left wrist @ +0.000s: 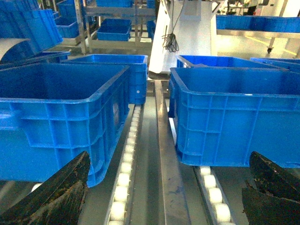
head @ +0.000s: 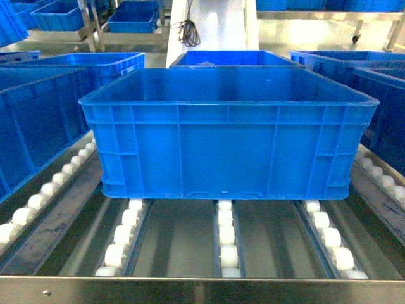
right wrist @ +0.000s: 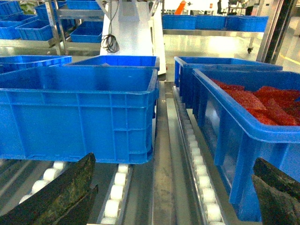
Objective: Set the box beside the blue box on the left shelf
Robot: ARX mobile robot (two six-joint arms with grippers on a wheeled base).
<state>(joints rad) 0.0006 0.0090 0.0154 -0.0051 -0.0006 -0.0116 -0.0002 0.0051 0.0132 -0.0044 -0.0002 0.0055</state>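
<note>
The box is a large, empty bright-blue crate standing on the roller tracks of the left shelf, set back from the steel front lip. Another blue box stands to its left, a narrow gap apart. Neither gripper shows in the head view. In the left wrist view my left gripper is open over the gap between the blue box and the box, holding nothing. My right gripper is open too, with the box ahead on its left.
To the right stands a blue crate holding red material. More blue crates sit behind the box on the rack. A white column with a hanging black cable rises beyond. Farther racks hold more crates.
</note>
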